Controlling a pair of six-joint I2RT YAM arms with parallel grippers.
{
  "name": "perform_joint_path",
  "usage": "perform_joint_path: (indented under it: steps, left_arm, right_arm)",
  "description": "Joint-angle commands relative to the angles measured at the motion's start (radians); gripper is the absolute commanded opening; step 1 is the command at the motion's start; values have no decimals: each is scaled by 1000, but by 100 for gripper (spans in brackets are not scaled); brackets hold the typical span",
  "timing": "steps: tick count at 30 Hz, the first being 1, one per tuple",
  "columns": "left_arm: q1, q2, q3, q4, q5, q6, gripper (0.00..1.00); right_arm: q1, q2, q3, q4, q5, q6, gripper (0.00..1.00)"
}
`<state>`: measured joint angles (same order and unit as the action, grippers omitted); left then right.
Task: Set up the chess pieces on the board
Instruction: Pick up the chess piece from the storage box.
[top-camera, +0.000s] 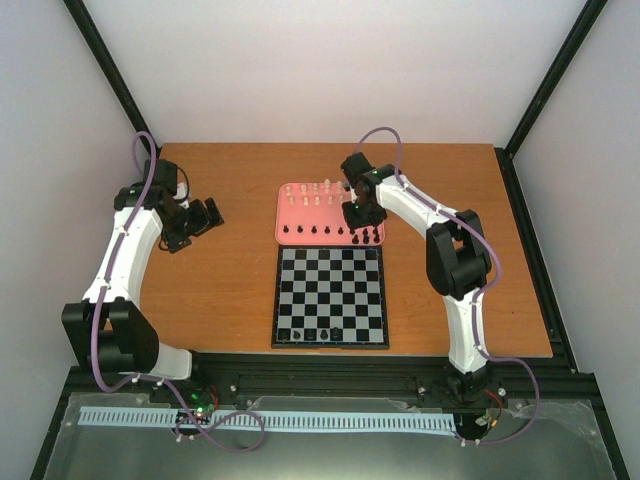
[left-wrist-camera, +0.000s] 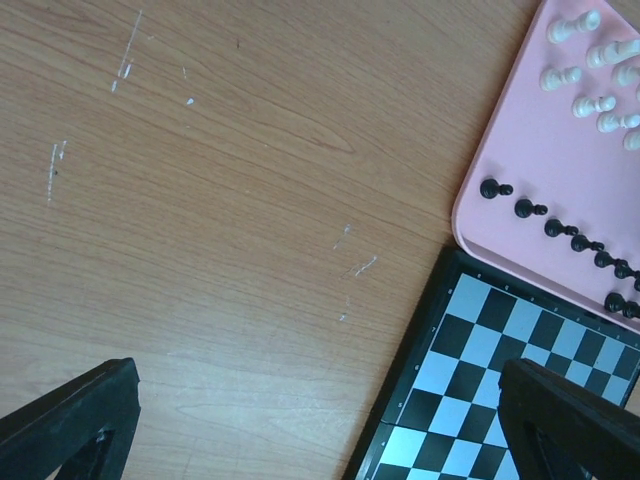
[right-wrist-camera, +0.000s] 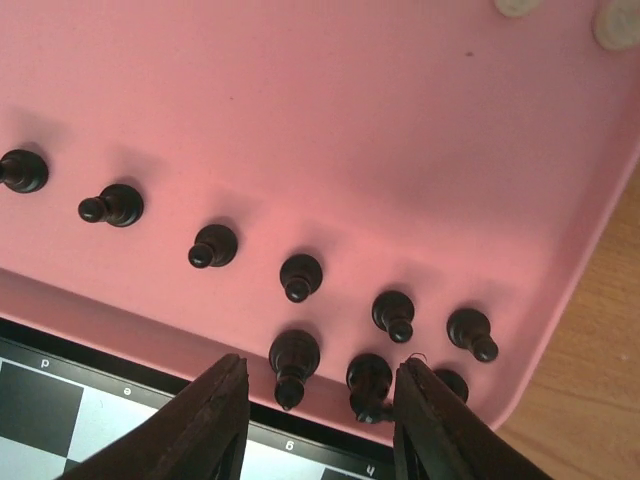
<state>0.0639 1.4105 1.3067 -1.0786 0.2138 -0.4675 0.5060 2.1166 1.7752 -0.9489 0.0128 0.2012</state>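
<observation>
- the chess pieces: nine black pieces show on the pink tray in the right wrist view, one half hidden behind a finger.
- four black chessmen seem to stand on the near row of the board.
- cream-white pieces cluster on the tray's far part, too small to count.
- one board and one tray lie edge to edge on a scratched wooden table, with white walls around.
- right gripper: jaws apart, low over the tray, two black pieces between them, neither clamped.
- left gripper: jaws wide, holding nothing, above bare table beside the board's corner.
</observation>
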Motion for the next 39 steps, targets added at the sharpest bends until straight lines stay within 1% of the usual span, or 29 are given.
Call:
perform_joint_path:
  steps: [1,5,13,24,28,38,39]
  left_arm:
    - [2,-27,25,-23,-29,-12,100]
    - [2,-30,7,-13,-30,-17,100]
    - [2,-19,-3,-5,-30,-20,100]
    - [2,-13,-11,3,-30,-21,100]
    - [3,-16,-18,4,-33,-22,100]
    - [2,-9,-30,12,-31,-20,100]
    - [2,-8,-30,13,-30,-20,100]
  right_arm:
    - [5,30,40,6,-20,-72,41]
    - [5,16,-15,33,-57,-68,39]
    - [5,-3,-110,63,-79,-62,36]
    - [5,30,-74,52,-82,-65,30]
    - [4,48,-59,47,-80,-66,25]
    - [6,58,-44,27,-69,-66,4]
    - [6,54,-47,28,-66,-67,3]
